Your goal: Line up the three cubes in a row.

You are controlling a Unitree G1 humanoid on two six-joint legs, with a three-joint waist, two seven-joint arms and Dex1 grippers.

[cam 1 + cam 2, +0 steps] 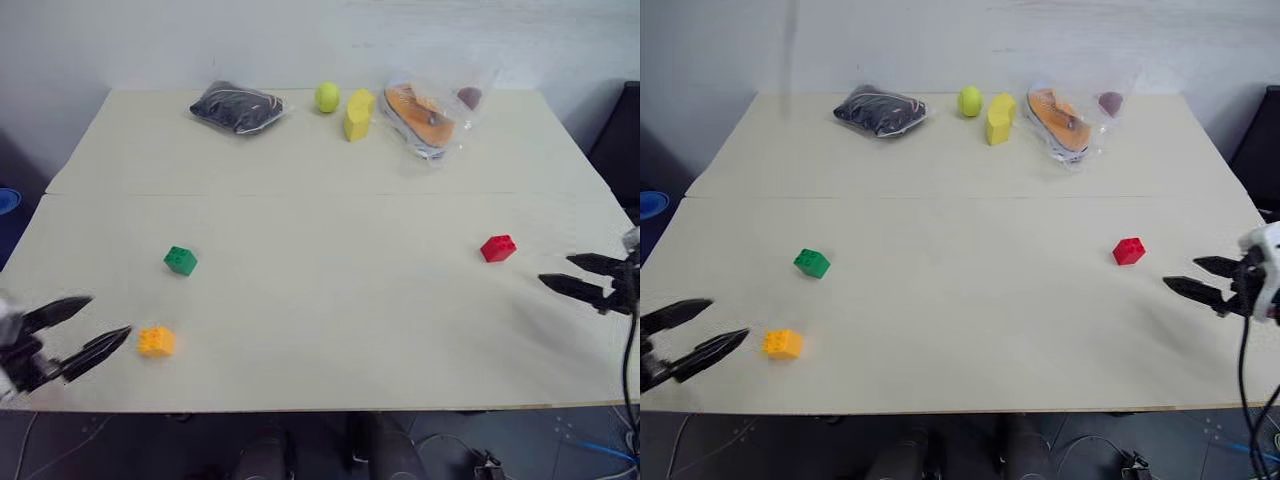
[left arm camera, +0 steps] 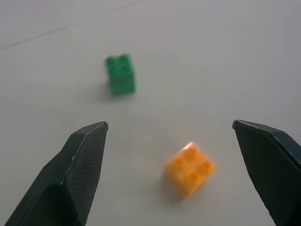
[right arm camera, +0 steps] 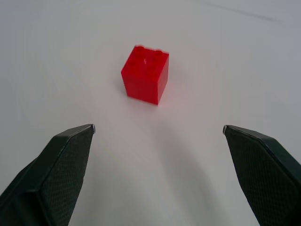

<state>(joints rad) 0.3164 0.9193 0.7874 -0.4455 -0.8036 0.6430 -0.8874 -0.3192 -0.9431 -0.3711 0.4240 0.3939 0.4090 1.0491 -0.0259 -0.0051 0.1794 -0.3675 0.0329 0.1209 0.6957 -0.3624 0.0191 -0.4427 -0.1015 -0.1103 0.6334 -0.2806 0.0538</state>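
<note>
left gripper (image 1: 105, 322) wide open, empty, just short of orange cube (image 1: 156, 341) | right gripper (image 1: 556, 272) same, facing red cube (image 1: 498, 248) | you'll wanna straddle orange squarely, then slide it toward green cube (image 1: 180, 260)

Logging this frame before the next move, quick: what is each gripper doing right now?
Left gripper: open, empty, beside the orange-yellow cube.
Right gripper: open, empty, short of the red cube.

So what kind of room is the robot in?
Probably a lab or test room, not a home: a plain pale table against a bare wall, toy bricks like the red cube spread out for practice, and loose cables on the floor.
</note>
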